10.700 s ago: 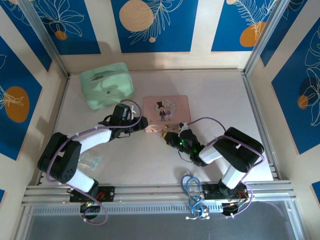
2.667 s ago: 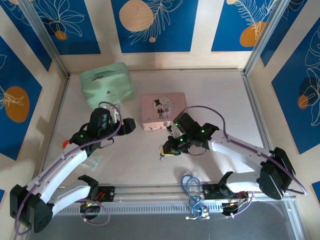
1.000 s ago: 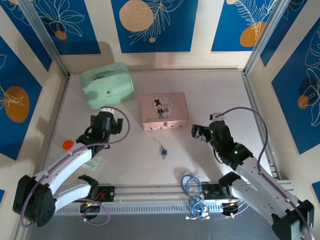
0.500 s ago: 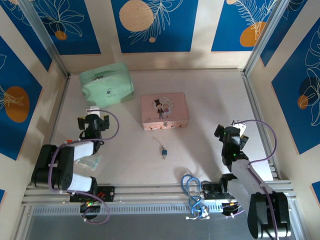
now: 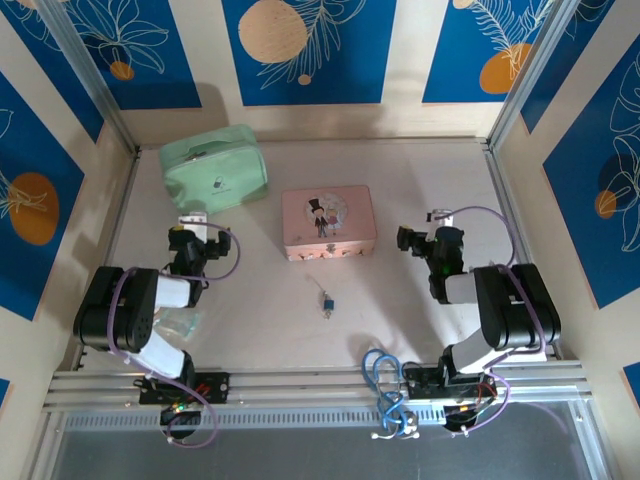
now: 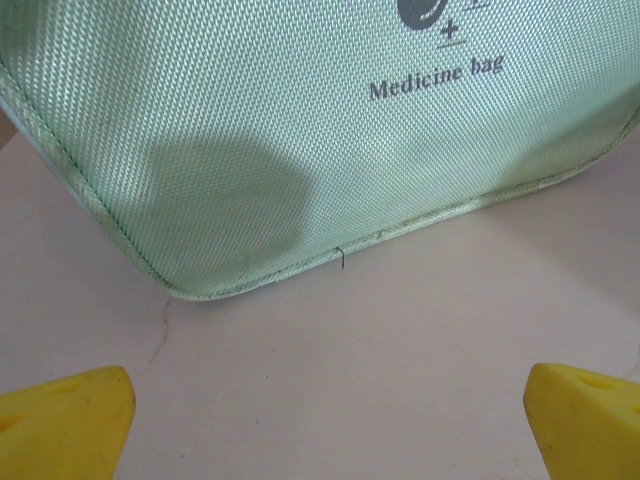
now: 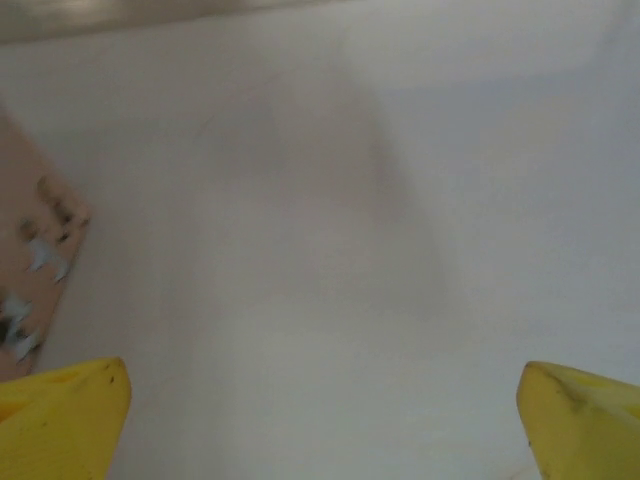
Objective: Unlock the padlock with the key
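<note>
Left tool [image 5: 190, 243]: jaws spread full wide, nothing between them; in its wrist view the yellow fingertips [image 6: 62, 424] hang over bare desk [image 5: 420, 330], just short of the mint-green medicine bag [image 6: 300, 120]. Right tool [image 5: 420, 240]: likewise wide open and empty, over bare desk, with a corner of the pink picture tin [image 7: 30, 280] at the left edge of its wrist view. Both arms reach out over the desk, each well apart from the work. The padlock [image 5: 327, 302] lies loose on the desk in front of the tin, between the two arms, touched by neither. A thin silvery piece runs up from its blue body; too small to tell key from shackle. Judgement: no grasp step is in hand. The next move calls for one tool to pin the blue body and the other to pinch the key, both fine grips. Count: tools 2, padlock 1, tin 1, bag 1, separate key 0 made out.
</note>
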You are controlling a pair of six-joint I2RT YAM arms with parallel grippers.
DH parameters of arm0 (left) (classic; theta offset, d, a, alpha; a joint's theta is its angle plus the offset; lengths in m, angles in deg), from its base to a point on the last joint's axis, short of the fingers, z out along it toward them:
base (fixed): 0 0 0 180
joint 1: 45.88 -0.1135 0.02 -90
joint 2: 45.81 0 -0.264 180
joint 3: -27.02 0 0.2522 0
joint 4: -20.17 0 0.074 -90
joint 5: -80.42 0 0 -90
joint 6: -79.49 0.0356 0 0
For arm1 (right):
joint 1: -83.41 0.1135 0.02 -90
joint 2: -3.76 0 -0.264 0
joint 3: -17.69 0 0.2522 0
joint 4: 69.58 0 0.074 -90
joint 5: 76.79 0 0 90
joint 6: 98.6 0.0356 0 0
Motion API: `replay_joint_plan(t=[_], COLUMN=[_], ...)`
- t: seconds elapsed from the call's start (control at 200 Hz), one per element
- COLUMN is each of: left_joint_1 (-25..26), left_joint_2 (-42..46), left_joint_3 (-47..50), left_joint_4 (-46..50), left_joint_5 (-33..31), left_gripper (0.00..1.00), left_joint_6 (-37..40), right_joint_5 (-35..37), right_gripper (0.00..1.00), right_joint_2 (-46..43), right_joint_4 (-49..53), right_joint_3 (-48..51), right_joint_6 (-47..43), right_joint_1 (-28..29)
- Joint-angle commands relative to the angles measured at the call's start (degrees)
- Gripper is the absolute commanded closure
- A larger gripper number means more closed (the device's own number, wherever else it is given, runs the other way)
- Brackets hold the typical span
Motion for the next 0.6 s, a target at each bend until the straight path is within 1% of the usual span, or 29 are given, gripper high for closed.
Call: replay_joint_plan(t=[0.0,0.1,0.165,0.525,0.595], left_joint_1=[-0.03,-0.06,-0.04,-0.03,-0.03], left_joint_2=[-0.13,-0.22,-0.22,-0.18,-0.27], left_joint_3=[0.51,0.43,0.34,0.26,0.17], left_joint_4=[-2.54,-2.52,-2.38,-2.20,-2.07], left_joint_5=[1.18,1.20,1.18,1.16,1.20], left_gripper=[0.00,0.00,0.00,0.00,0.00], left_joint_6=[0.63,0.69,0.69,0.69,0.77], right_joint_5=[-6.23,-3.38,-4.54,-5.32,-7.73], right_gripper=[0.01,0.01,0.01,0.01,0.01], right_joint_2=[-0.99,-0.76,-0.88,-0.73,-0.45], right_joint_4=[-1.77,-0.13,-0.09,0.05,1.54], right_joint_3=[-1.58,-2.60,-2.51,-2.71,-3.60], right_joint_6=[-0.74,-2.01,-1.79,-1.79,-1.69], right_joint_1=[-3.15,-1.54,-2.09,-2.28,-3.02])
